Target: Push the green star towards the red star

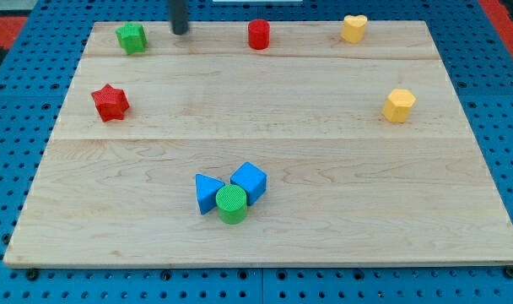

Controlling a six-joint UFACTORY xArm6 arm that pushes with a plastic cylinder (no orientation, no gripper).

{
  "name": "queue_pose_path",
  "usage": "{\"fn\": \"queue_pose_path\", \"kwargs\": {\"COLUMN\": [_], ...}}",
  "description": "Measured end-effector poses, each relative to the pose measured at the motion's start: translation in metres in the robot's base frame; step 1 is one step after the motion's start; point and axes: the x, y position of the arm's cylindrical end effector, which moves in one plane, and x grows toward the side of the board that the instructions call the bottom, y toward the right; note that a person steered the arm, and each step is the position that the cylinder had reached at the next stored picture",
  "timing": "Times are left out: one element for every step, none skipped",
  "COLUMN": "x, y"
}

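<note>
Dark rod cut off above, my tip (180, 31) right of green star (132, 38).

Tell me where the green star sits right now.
The green star sits at the board's top-left corner in the camera view, just left of my tip and above the red star.

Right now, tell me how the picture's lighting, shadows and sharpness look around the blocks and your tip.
Camera view: even, soft light with no glare on the wooden board; short faint shadows under the green star and red star; block edges read sharp; my tip, to the view's right of the green star and apart from it, looks slightly soft; the rod is cropped at the view's top.
</note>
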Motion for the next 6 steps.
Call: {"fn": "queue_pose_path", "kwargs": {"x": [0.0, 0.023, 0.025, -0.001, 0.003, 0.038], "y": [-0.003, -0.023, 0.006, 0.012, -0.014, -0.061]}}
